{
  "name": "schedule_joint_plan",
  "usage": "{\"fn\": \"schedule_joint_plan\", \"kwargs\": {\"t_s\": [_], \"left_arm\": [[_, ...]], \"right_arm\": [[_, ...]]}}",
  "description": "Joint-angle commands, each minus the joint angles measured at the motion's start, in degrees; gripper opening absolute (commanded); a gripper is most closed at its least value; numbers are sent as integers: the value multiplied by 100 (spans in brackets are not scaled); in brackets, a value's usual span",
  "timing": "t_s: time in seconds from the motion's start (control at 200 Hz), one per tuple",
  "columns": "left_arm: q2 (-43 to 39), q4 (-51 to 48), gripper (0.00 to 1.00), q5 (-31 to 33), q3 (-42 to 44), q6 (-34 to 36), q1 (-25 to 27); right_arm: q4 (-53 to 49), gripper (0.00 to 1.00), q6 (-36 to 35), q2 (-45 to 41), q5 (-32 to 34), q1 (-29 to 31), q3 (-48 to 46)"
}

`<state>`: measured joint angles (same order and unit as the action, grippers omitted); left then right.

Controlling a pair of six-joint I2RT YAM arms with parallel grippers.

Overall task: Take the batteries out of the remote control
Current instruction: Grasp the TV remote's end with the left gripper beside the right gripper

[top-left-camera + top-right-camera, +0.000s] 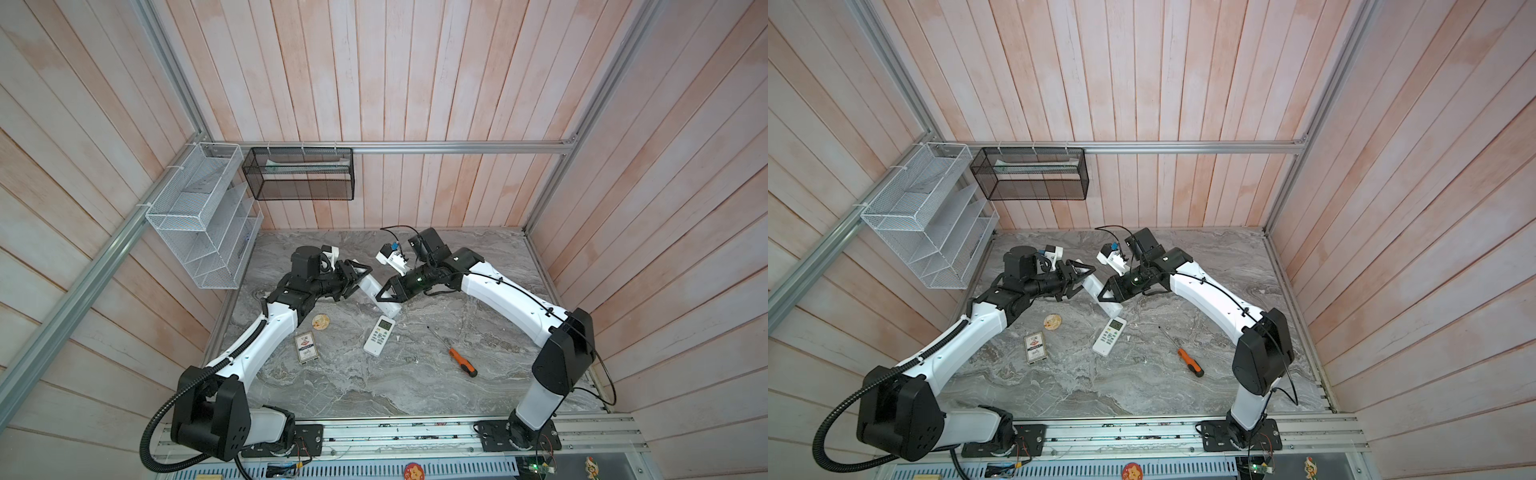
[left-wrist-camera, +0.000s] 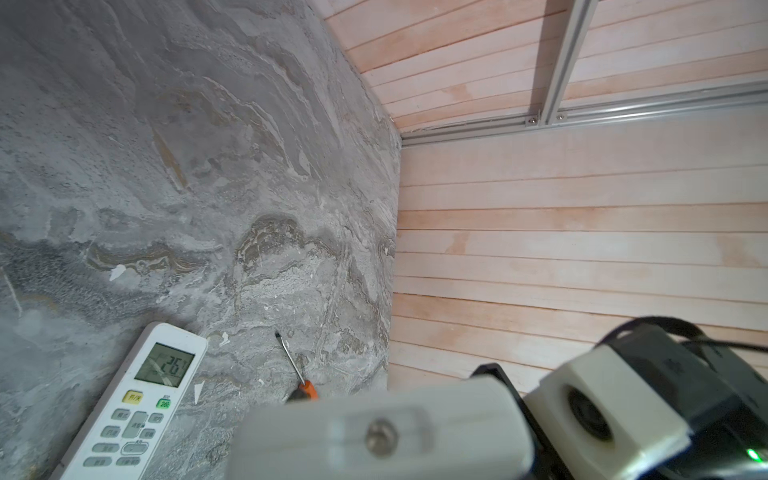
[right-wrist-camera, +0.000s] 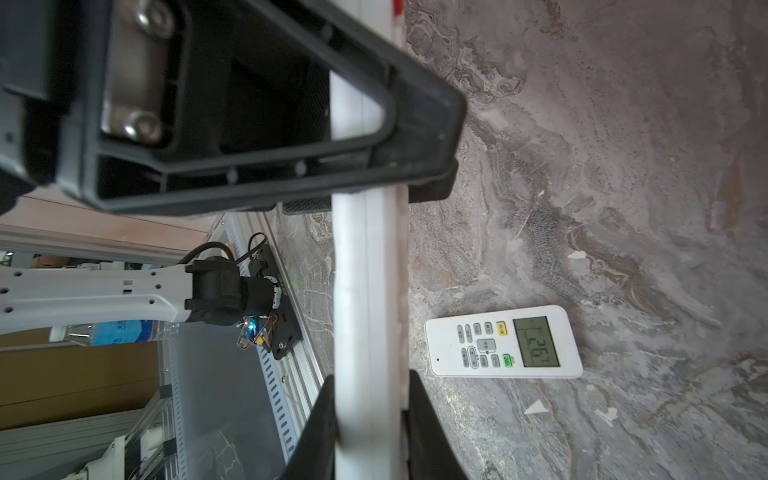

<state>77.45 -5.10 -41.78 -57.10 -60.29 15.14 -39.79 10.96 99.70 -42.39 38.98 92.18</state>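
Observation:
A long white remote control (image 1: 388, 308) (image 1: 1111, 308) is held above the table between both arms. My left gripper (image 1: 360, 279) (image 1: 1086, 277) is open around its far end; in the right wrist view my right gripper's black fingers (image 3: 432, 183) press both sides of the white body (image 3: 365, 270). My right gripper (image 1: 380, 296) (image 3: 370, 415) is shut on the near end, one finger on each broad face. In the left wrist view the remote (image 2: 374, 432) is a blurred white bar with a metal screw. The batteries are hidden.
A second white remote (image 1: 379, 334) (image 2: 133, 399) (image 3: 503, 343) with a lit display lies on the marble table (image 1: 415, 386). An orange-handled screwdriver (image 1: 461, 361) (image 2: 301, 382), a card box (image 1: 306, 347) and a round coaster (image 1: 320, 322) lie nearby. White (image 1: 199, 216) and black (image 1: 299, 174) baskets hang at the back left.

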Motion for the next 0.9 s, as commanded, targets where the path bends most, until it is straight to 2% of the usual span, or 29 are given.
{"fn": "schedule_joint_plan", "kwargs": {"t_s": [0.0, 0.09, 0.15, 0.195, 0.255, 0.39, 0.57, 0.895], "left_arm": [[-195, 1264, 64, -1424, 37, 165, -402], [-170, 2478, 73, -2285, 336, -648, -675], [-136, 3291, 78, -2609, 473, -1195, -782], [-124, 3564, 82, -2747, 500, -1428, -810], [-125, 3524, 86, -2865, 433, -1393, -802], [-51, 3091, 86, -3086, 273, -1102, -807], [49, 2843, 86, -3023, 235, -922, -810], [25, 3345, 70, -2968, 296, -1204, -719]], "right_arm": [[-14, 8, 269, -230, -1276, -446, -88], [519, 8, 708, -394, -2010, -550, -434], [760, 8, 894, -458, -2323, -546, -592], [863, 8, 973, -484, -2454, -538, -660], [945, 7, 1024, -495, -2587, -534, -693], [1116, 7, 1154, -515, -2752, -524, -708], [1410, 7, 1395, -591, -2887, -498, -793], [1748, 7, 1659, -637, -3281, -391, -1101]]}}
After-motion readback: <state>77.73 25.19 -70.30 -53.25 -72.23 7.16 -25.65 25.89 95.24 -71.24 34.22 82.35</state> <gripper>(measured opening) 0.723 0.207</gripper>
